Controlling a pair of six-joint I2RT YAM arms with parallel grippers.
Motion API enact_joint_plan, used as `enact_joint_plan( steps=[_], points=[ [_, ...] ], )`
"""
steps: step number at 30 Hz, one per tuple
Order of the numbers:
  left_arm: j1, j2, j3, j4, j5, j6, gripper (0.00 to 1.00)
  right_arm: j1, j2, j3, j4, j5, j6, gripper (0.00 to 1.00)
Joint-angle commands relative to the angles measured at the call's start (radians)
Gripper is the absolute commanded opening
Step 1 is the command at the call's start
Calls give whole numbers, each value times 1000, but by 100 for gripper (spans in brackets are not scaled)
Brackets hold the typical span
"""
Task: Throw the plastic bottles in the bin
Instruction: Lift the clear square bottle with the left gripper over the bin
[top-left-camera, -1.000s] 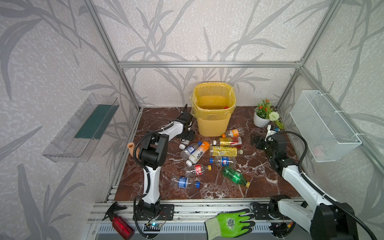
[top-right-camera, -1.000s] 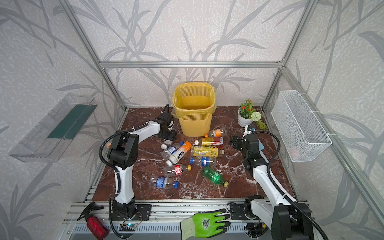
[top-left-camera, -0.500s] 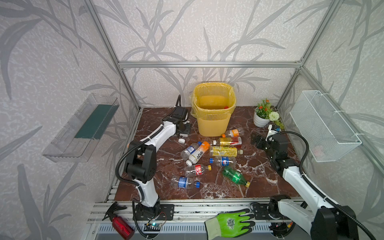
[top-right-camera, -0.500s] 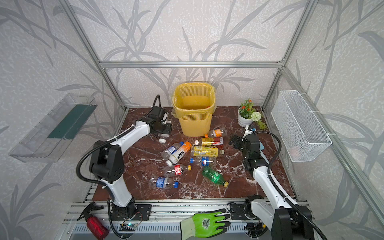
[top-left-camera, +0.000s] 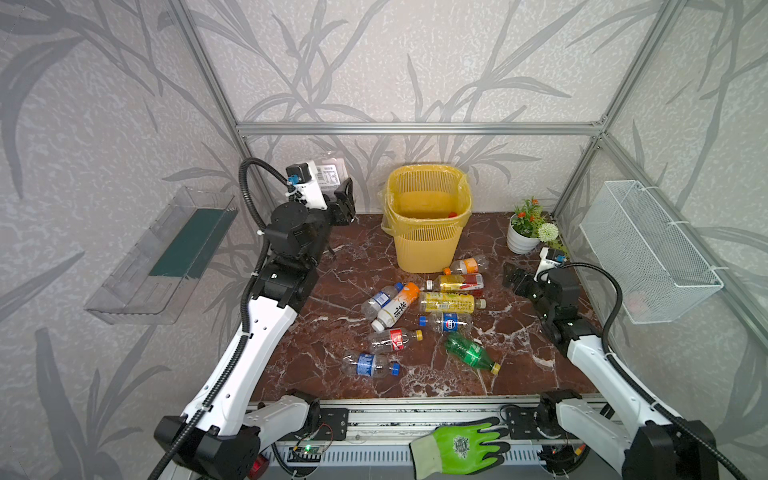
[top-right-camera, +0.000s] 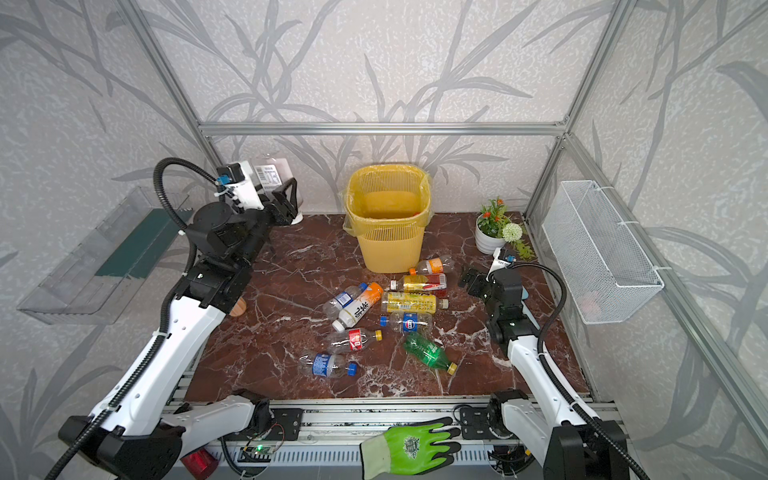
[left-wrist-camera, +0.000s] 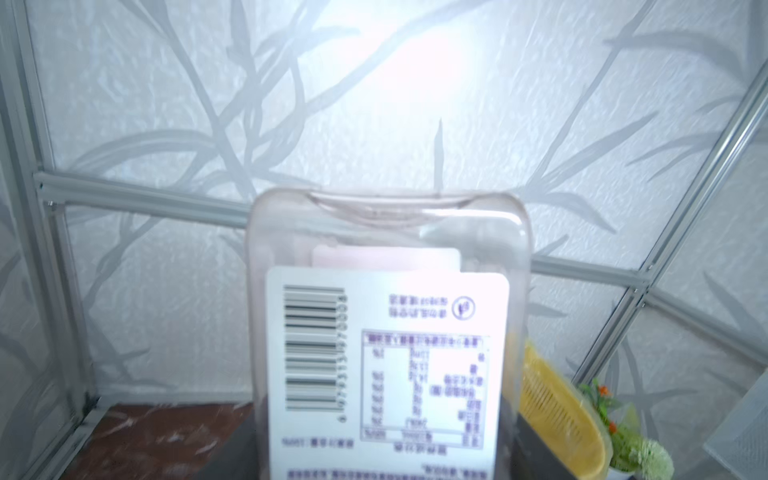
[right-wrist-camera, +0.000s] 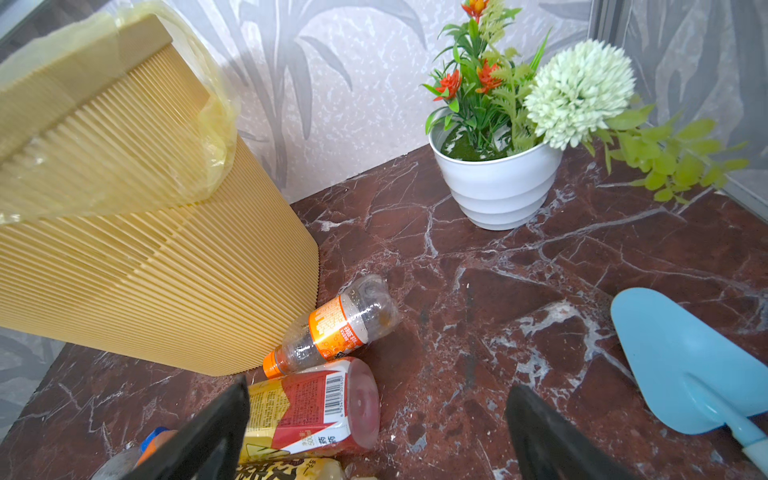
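My left gripper (top-left-camera: 338, 195) is raised high to the left of the bin (top-left-camera: 428, 245) and is shut on a clear square plastic bottle (top-left-camera: 330, 176) with a white barcode label (left-wrist-camera: 386, 332). The yellow slatted bin (top-right-camera: 390, 245) stands at the back, and a red cap shows inside it. Several plastic bottles (top-left-camera: 446, 302) lie on the marble floor in front of it, among them a green one (top-left-camera: 469, 353). My right gripper (right-wrist-camera: 376, 386) hangs open low over the floor. It is beside a red-and-yellow labelled bottle (right-wrist-camera: 307, 411) and an orange-labelled one (right-wrist-camera: 336, 328).
A potted plant (top-left-camera: 525, 232) stands at the back right, with a blue scoop (right-wrist-camera: 681, 365) on the floor near it. A white wire basket (top-left-camera: 648, 253) hangs on the right wall and a clear tray (top-left-camera: 166, 257) on the left. A green glove (top-left-camera: 461, 446) lies on the front rail.
My left arm has risen from the floor beside the bin, carrying the clear bottle up, and its jaws have closed on it. The right arm has not moved.
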Motion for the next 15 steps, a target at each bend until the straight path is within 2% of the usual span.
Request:
enact_joint_plan(
  steps=[1,4,7,8,10,12,15],
  points=[
    [-43,109,81,168,58,30,50,-5,-34,-4,3,5,-8,97],
    [-115,275,272,44,88,88,50,-5,-44,-7,-5,0,-6,97],
    [-140,469,480,-137,137,42,54,-7,-50,-14,-11,-12,7,97],
    [-147,535,559,-203,153,32,61,-5,-52,-17,-9,-17,13,97],
    [-159,637,721,-378,146,39,67,-6,-59,-17,-7,-23,21,97],
    [-170,689,844,-499,92,56,77,-7,-69,-13,-12,-27,18,97],
    [-173,657,854,-487,67,58,99,-7,-82,-9,-25,-28,6,97]
  ],
)
